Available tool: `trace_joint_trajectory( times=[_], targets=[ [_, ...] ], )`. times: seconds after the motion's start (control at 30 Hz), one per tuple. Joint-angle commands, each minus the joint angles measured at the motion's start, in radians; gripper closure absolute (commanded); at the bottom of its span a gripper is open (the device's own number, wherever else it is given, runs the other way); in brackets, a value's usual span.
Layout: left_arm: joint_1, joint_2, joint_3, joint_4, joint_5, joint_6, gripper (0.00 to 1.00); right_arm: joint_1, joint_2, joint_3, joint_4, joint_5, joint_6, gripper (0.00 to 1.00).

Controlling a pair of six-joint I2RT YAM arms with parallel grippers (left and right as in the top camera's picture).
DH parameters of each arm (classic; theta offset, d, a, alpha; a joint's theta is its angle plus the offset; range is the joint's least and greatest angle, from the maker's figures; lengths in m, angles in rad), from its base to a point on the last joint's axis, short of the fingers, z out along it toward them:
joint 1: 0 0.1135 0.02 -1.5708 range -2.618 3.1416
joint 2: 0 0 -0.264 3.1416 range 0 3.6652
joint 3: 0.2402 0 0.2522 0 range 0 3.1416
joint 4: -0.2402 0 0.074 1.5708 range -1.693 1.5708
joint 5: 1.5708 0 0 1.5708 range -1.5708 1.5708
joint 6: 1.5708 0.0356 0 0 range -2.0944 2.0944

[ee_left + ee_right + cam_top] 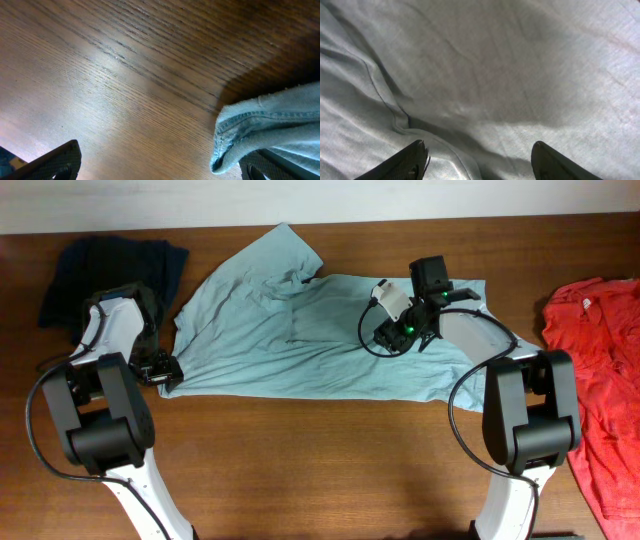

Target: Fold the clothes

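While both arms sit low over the desk (330, 470), the light blue shirt (300, 330) lies spread across the upper middle of the overhead pic. It's wrinkled, one sleeve poking toward the top edge, the long hem running along its lower side. The left tool (166, 370) is at the shirt's lower left corner, approx. where hem meets bare wood. In the left wrist view its two dark fingers (52, 162) sit at the bottom corners of the frame, wide apart, i.e. released. A bunched bit of blue hem lies at lower right, up against the finger there, w/ only wood grain between it and the other finger. The right tool (397, 332) hovers over the shirt, right of centre in the overhead pic. Its wrist view is filled w/ pale cloth, a seam curving down the left side, and both fingers (407, 162) show at the bottom edge, spread — released too, gripping nothing. Can't tell if they touch the cloth. A dark navy garment (110, 265) is heaped in the upper left of the desk, just beside the shirt — a red garment (598, 380) lies at the far right edge, well apart.
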Motion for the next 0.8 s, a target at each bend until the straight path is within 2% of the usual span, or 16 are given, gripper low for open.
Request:
trace_joint_trajectory(
  times=[0.0, 0.13, 0.27, 0.4, 0.5, 0.6, 0.63, 0.77],
  targets=[
    [0.004, 0.018, -0.010, 0.003, -0.021, -0.003, 0.01, 0.002, -0.042, 0.036, -0.016, 0.039, 0.069, 0.28],
    [0.004, 0.018, -0.010, 0.003, -0.021, -0.003, 0.01, -0.010, -0.105, 0.068, -0.092, 0.078, 0.143, 0.28],
    [0.004, 0.018, -0.010, 0.003, -0.021, -0.003, 0.01, -0.051, -0.180, 0.105, -0.264, 0.163, 0.269, 0.28],
    [0.004, 0.018, -0.010, 0.003, -0.021, -0.003, 0.01, -0.134, -0.234, 0.106, -0.443, 0.161, 0.411, 0.29],
    [0.004, 0.018, -0.010, 0.003, -0.021, -0.003, 0.01, -0.211, -0.237, 0.106, -0.583, 0.159, 0.503, 0.37],
    [0.004, 0.018, -0.010, 0.003, -0.021, -0.003, 0.00, -0.280, -0.226, 0.089, -0.647, 0.159, 0.528, 0.43],
    [0.004, 0.018, -0.010, 0.003, -0.021, -0.003, 0.01, -0.305, -0.226, 0.074, -0.646, 0.159, 0.528, 0.48],
    [0.004, 0.018, -0.010, 0.003, -0.021, -0.003, 0.01, -0.375, -0.224, -0.003, -0.613, 0.136, 0.546, 0.94]
  ],
)
